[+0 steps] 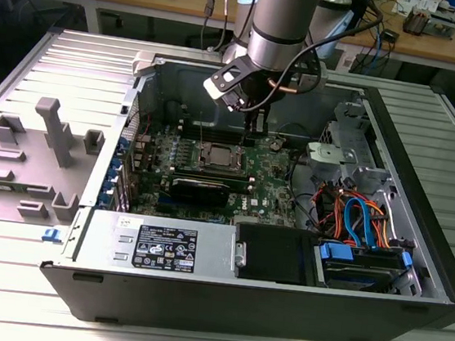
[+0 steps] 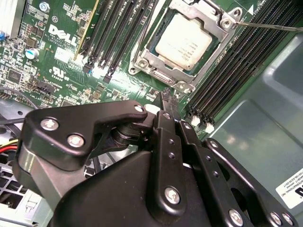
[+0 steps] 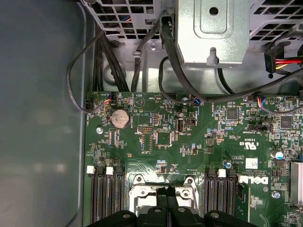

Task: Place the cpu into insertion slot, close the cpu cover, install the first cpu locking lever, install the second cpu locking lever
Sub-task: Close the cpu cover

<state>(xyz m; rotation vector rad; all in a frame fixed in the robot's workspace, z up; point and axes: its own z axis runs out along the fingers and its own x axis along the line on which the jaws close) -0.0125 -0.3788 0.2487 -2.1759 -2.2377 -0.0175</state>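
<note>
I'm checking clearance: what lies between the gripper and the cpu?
In the second wrist view, only the silver edge of the cover lies between the gripper and the cpu, which sits in that cover's window.

in the exterior view we find the open computer case [image 1: 245,308] mid-frame on the table [image 1: 0,293], with a plastic duct [image 1: 45,150] beside it at the exterior view's left. the board [image 1: 280,181] lies flat inside the case. the socket [image 1: 219,156] sits on it near centre frame, with a card [image 1: 201,190] just below it, the power box [image 1: 161,245] lower still and the drives [image 1: 361,264] at lower right. the gripper [image 1: 253,128] hangs just above the socket. in the second wrist view we see the chip [image 2: 183,43] in the socket, the frame plate [image 2: 154,61] lying over its edges, and memory slots [image 2: 118,28] on both sides.
</note>
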